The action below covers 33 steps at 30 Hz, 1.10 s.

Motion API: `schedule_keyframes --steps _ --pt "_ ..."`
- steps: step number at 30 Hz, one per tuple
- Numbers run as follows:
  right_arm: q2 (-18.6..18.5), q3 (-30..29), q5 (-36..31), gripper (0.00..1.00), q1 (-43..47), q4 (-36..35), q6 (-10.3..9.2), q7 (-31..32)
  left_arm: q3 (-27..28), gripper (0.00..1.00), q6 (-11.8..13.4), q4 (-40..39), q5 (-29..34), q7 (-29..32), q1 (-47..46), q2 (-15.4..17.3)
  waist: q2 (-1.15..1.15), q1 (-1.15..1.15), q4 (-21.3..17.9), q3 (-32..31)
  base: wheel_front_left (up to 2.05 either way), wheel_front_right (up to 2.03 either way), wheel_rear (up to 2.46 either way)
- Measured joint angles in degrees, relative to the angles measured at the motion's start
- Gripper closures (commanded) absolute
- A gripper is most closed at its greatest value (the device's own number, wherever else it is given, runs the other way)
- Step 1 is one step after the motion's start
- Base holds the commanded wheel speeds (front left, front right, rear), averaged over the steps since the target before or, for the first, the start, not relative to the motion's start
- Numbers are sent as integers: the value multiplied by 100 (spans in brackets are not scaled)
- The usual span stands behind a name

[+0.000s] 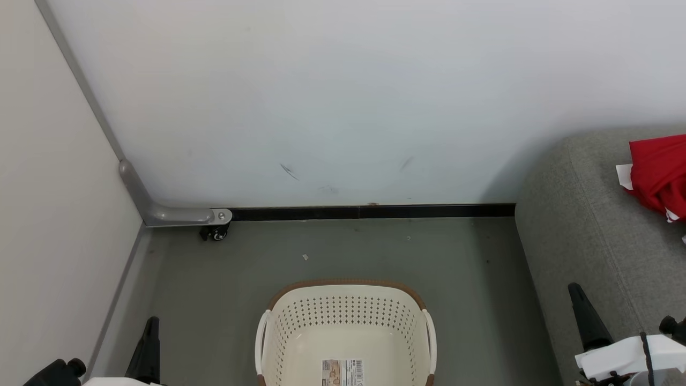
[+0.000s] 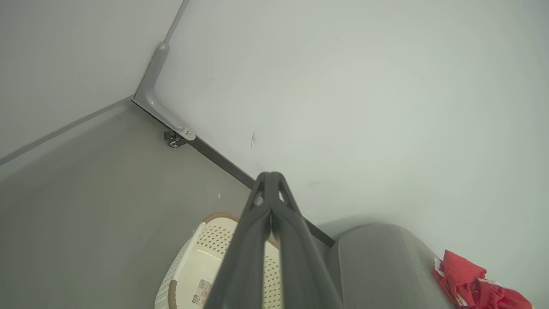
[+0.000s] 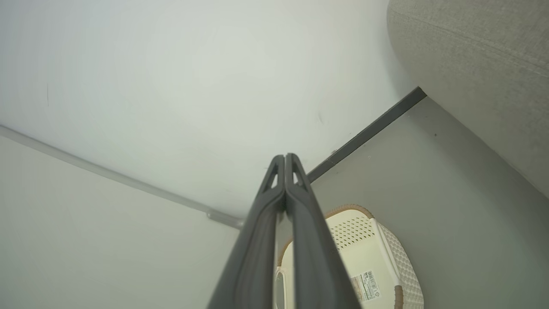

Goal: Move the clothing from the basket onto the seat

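The cream basket (image 1: 345,327) stands on the grey floor at the bottom centre, with nothing in it but the label sticker (image 1: 342,372) on its bottom. Red clothing (image 1: 658,174) with white trim lies on the grey seat (image 1: 584,225) at the right edge. My left gripper (image 1: 151,321) sits at the lower left, shut and holding nothing, off to the basket's left. My right gripper (image 1: 576,289) is at the lower right over the seat's front, also shut with nothing in it. The wrist views show each pair of fingers (image 2: 270,178) (image 3: 285,159) pressed together above the basket (image 2: 201,262) (image 3: 364,253).
A white wall runs across the back with a dark skirting strip (image 1: 370,212). A panel on the left meets it at a grey bracket with a small castor (image 1: 216,232). Bare grey floor (image 1: 214,289) surrounds the basket.
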Motion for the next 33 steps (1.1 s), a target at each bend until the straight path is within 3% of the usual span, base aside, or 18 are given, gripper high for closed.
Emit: schedule_keyframes --steps 16,33 --pt "30 -40 1148 100 -111 114 0 264 122 100 -131 127 -998 277 -134 -35 0 -66 -118 76 0 0 0" --pt "40 -79 2302 100 -252 231 0 517 255 100 -203 233 -2013 545 -249 -108 0 -83 -235 141 0 0 0"
